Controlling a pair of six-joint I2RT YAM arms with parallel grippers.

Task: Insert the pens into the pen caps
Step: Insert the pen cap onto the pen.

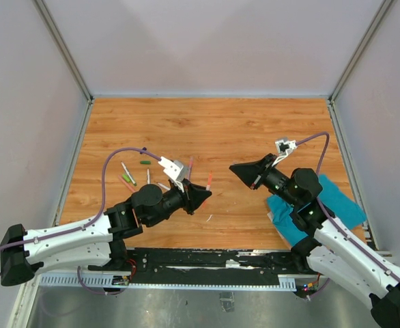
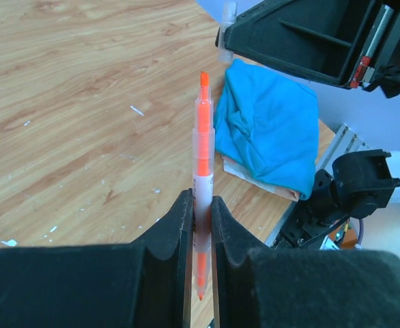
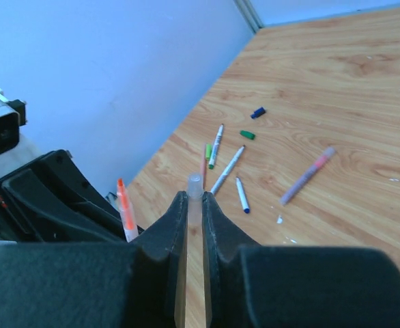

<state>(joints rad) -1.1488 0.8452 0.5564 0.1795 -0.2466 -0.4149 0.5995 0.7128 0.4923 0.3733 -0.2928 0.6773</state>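
Left gripper (image 2: pixel 200 205) clamps an orange pen (image 2: pixel 203 157), tip free, while the other arm offers its cap.
Right gripper (image 3: pixel 194 201) pinches a pale cap (image 3: pixel 195 183), near but apart, at about 2 o'clock from the pen overhead. The barrel points nearer 12 o'clock, so the two look unaligned. Spare pens (image 1: pixel 128 174) lie at 10 o'clock.

Crumpled teal cloth (image 1: pixel 340 201) lies on the wooden table's (image 1: pixel 213 130) near-right corner

The wooden table (image 1: pixel 213 130) I work over carries loose pens (image 3: pixel 227 169) scattered on my left side, a green cap (image 3: pixel 247 134) and a dark blue cap (image 3: pixel 257 113) near them, and a crumpled teal cloth (image 2: pixel 268 130) at my right.
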